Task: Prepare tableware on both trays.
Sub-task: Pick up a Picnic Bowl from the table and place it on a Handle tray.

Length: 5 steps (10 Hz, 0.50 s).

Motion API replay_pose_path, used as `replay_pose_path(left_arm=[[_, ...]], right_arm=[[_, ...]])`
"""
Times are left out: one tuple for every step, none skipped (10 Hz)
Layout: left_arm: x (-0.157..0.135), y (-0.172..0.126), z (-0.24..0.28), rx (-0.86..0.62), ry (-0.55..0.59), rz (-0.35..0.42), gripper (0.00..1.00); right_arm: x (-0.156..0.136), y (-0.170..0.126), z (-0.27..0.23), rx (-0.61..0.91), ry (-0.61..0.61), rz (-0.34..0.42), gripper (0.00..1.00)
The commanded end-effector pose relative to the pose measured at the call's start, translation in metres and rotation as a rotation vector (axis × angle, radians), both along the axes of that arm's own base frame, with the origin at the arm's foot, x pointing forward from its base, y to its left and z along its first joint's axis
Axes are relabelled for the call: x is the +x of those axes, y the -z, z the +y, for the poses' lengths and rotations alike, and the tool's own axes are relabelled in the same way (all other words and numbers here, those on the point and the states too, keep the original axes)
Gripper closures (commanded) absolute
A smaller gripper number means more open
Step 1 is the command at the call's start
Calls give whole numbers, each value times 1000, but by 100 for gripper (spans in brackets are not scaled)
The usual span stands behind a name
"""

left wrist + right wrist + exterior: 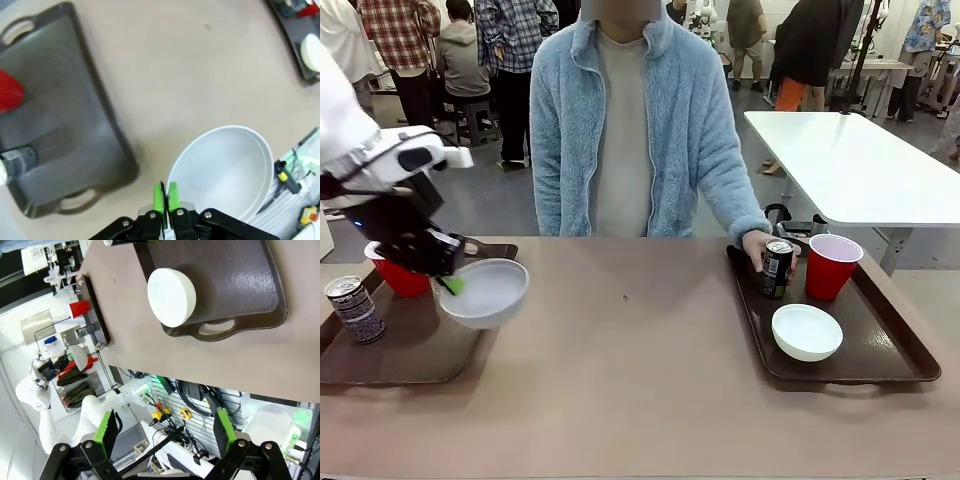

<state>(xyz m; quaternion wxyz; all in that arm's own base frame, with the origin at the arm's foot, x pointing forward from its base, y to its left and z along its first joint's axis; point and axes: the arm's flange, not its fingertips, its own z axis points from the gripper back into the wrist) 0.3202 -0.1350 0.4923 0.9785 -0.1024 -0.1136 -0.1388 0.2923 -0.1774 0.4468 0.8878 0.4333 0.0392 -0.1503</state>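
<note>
A white bowl [483, 292] is being pinched by its rim in the closed left hand [450, 284], held over the left tray's [410, 350] right edge; the right hand [164, 432] is being kept open.

A busy lab hall: white folding tables [860, 160], onlookers [510, 40], cabling [200, 395].

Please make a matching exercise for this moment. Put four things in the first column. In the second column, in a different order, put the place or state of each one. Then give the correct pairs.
Things:
1. left gripper
2. right gripper
3. person's hand
4. can on the left tray

States:
A. open, holding nothing
B. standing alone, untouched
C. shut on the rim of a white bowl, held in the air
D. around the can on the right tray

Pairs: 1-C, 2-A, 3-D, 4-B
</note>
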Motion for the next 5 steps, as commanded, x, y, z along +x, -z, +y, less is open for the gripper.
replay_pose_path(left_arm=[[4,8,43,24,-37,-25,100],[11,2,66,29,-86,-35,100],[16,-3,83,32,-119,-40,100],[20,-3,97,34,-147,-48,100],[24,2,107,41,-173,-50,100]], right_arm=[[0,0,0,1,1,-1,0],[0,0,0,1,1,-1,0],[0,0,0,1,1,-1,0],[0,0,0,1,1,-1,0],[0,0,0,1,1,-1,0]])
